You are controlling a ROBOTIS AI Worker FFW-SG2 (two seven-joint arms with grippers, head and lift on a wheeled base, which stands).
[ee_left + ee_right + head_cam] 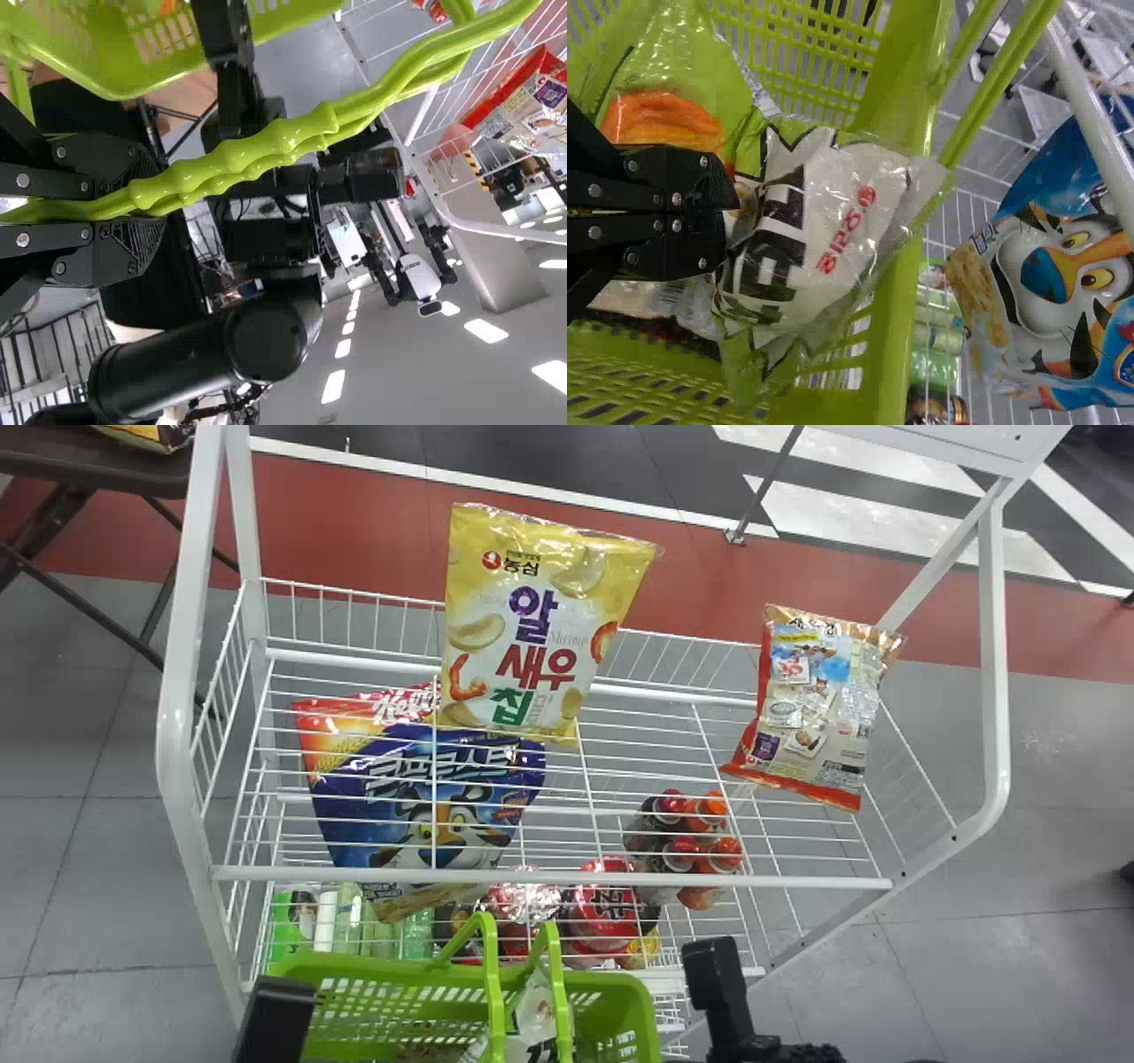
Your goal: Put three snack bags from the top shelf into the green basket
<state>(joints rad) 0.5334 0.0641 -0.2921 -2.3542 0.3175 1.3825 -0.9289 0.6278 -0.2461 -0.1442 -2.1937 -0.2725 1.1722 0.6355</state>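
Note:
In the head view, black parts of my left gripper (275, 1023) and right gripper (719, 992) flank the green basket (611, 985). My left gripper (133, 211) is shut around the green handles (292, 133). Inside the basket, my right gripper (733, 212) is closed on a puckered edge of a green and white snack bag (842, 226). That bag (536, 1005) shows between the handles. On the top shelf, a yellow snack bag (532, 629) leans at the back, and a red-edged snack bag (815, 700) lies at the right.
A blue cereal bag (425, 797) lies beneath the top shelf's wires. Lower down are bottles (700, 815) and red packs (607, 908). The white rack's front rail (567, 878) crosses just beyond the basket, and its side post (177, 717) rises at the left.

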